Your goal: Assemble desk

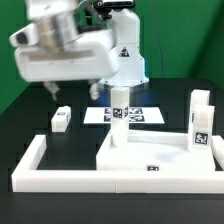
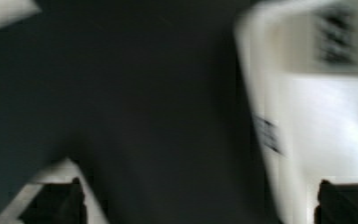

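The white desk tabletop (image 1: pixel 150 152) lies flat inside the rail at the exterior view's right. One white tagged leg (image 1: pixel 118 106) stands upright at its far left corner. Two more legs stand at its right side. A fourth leg (image 1: pixel 61 119) lies loose on the black table to the left. My gripper (image 1: pixel 70 90) hangs open and empty above the table, in front and to the right of the loose leg. In the blurred wrist view the gripper (image 2: pixel 197 205) is open with black table and the tabletop's edge between the fingertips (image 2: pixel 51 205). The tabletop (image 2: pixel 318 110) lies off to one side.
A long white U-shaped border rail (image 1: pixel 40 160) runs along the left and front of the tabletop. The marker board (image 1: pixel 138 115) lies flat behind the tabletop. The robot base (image 1: pixel 122 55) stands at the back. A green wall closes the scene behind.
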`<state>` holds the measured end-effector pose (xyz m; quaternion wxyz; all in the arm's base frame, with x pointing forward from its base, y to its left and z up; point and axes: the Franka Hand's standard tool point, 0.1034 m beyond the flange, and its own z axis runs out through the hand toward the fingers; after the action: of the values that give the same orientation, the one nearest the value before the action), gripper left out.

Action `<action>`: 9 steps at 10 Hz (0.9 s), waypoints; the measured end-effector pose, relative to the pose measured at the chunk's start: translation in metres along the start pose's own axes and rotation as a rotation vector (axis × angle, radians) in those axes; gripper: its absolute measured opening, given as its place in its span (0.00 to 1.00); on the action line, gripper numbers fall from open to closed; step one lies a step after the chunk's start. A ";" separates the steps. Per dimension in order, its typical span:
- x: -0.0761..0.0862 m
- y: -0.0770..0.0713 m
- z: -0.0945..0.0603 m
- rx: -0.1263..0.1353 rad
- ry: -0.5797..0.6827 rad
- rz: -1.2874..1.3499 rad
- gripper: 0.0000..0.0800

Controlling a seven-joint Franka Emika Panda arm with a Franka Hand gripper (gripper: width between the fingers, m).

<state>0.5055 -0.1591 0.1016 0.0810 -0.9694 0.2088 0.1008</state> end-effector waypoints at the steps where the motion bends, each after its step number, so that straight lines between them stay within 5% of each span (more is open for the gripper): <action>1: 0.008 0.022 0.010 -0.029 -0.051 0.002 0.81; 6: -0.007 0.042 0.028 -0.007 -0.425 0.020 0.81; 7: -0.008 0.053 0.039 -0.011 -0.446 0.017 0.81; 8: -0.013 0.057 0.042 -0.042 -0.468 -0.018 0.81; 9: -0.022 0.056 0.040 -0.030 -0.561 0.007 0.81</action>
<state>0.4556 -0.1926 0.0618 0.1207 -0.9039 0.1799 0.3687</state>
